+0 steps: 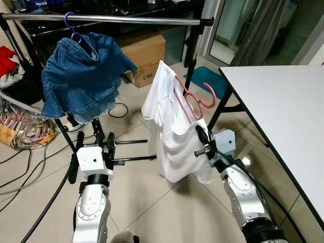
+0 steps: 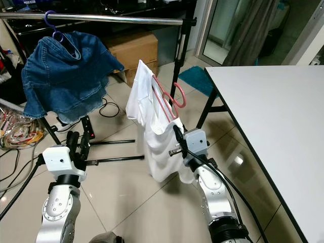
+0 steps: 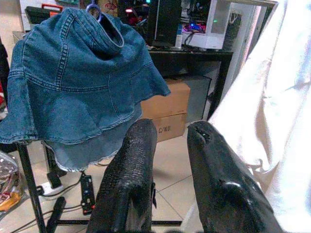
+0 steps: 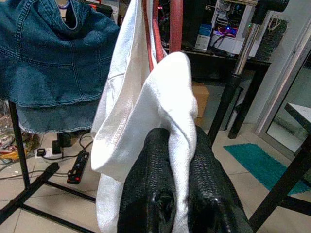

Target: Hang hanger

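Robot's right gripper (image 1: 201, 140) holds a white shirt (image 1: 169, 129) on a pink hanger (image 1: 195, 101) below the clothes rail (image 1: 109, 19).

Head views: the shirt hangs from the right gripper at centre, the rail toward 12 o'clock, a denim garment (image 1: 83, 76) on a purple hanger (image 1: 74, 28) at 10 o'clock, a white table (image 1: 283, 98) at 3 o'clock; the left gripper (image 1: 103, 135) sits at 7 o'clock. Left wrist view: its fingers (image 3: 131, 179) stand apart, gripping nothing, denim beyond. Right wrist view: fingers (image 4: 155, 184) clamped on white cloth, the pink hanger rising toward 12 o'clock.
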You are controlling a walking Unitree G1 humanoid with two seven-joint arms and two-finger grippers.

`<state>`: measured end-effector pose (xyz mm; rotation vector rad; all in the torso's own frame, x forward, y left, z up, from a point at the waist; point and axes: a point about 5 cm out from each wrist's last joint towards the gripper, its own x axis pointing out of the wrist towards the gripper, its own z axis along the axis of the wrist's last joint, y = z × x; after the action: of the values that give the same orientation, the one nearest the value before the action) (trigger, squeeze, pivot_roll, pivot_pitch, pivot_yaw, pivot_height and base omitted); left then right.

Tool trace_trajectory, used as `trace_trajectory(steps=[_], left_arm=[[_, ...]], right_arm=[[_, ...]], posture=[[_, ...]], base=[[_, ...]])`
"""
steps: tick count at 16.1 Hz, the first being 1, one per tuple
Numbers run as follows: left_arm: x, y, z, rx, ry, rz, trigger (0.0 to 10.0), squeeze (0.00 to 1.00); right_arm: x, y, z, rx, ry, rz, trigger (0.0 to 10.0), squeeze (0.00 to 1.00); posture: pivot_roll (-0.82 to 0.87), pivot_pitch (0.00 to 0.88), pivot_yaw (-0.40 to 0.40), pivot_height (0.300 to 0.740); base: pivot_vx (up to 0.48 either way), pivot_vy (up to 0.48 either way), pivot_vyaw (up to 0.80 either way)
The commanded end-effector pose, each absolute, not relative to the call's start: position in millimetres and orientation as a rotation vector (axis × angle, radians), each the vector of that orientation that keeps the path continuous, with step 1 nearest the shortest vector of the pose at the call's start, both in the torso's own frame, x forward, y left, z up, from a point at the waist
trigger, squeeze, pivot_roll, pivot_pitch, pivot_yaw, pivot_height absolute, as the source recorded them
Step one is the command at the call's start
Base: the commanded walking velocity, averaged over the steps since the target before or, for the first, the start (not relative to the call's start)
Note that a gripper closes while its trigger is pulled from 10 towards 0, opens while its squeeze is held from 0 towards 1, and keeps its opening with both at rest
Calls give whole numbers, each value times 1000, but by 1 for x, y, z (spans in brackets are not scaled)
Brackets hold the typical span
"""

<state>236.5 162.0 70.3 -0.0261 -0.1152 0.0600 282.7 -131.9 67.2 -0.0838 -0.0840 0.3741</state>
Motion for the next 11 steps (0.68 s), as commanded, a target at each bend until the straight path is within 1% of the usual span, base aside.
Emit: trace_trajectory(steps=[1,6,11], left_arm=[[237,161,75,-19,-139,57,10000,0],[240,158,77,-20,-148,53,10000,0],[240,159,78,-16,-155,55,10000,0]], right_arm=[[285,-131,74,-97,-126,378,10000,0],[287,-133,76,-102,-131,374,10000,0],[288,-132,76,-102,-132,376,10000,0]], posture=[[83,0,-33,740],[78,0,-34,740],[80,0,-32,740]], base=[[0,0,0],[0,0,0],[293,0,0]])
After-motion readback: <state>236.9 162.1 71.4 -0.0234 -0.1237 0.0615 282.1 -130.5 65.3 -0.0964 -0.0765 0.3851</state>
